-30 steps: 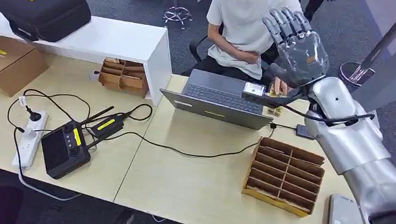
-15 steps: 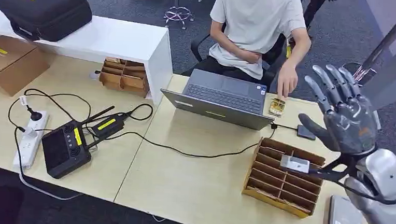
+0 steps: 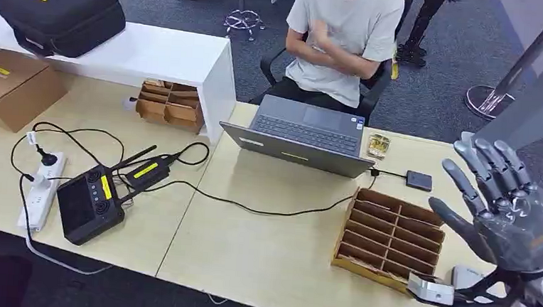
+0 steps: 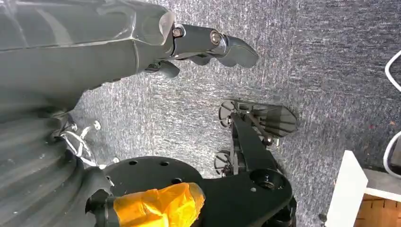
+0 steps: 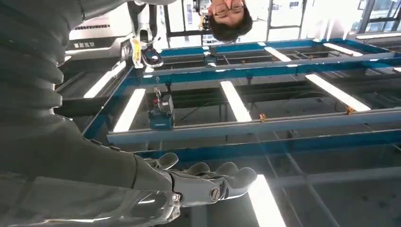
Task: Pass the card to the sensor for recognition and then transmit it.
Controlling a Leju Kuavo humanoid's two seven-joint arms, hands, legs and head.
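In the head view, the right hand (image 3: 505, 214) is hovering empty over the table (image 3: 262, 253), fingers spread, near the white sensor (image 3: 475, 300) and the cardboard organizer (image 3: 389, 239). The card cannot be made out. In the left wrist view, the left hand (image 4: 208, 45) is hanging above carpet, holding nothing, fingers extended. In the right wrist view, the right hand (image 5: 203, 182) is lying open.

Even, bright overhead light falls on the pale counter (image 3: 262, 253), leaving only soft, short shadows under the laptop (image 3: 302, 135) and the cardboard divider tray (image 3: 390, 239). The right wrist view looks up at long ceiling light strips (image 5: 235, 100) that glare white. The left wrist view is dimmer, its near grey cover blurred.
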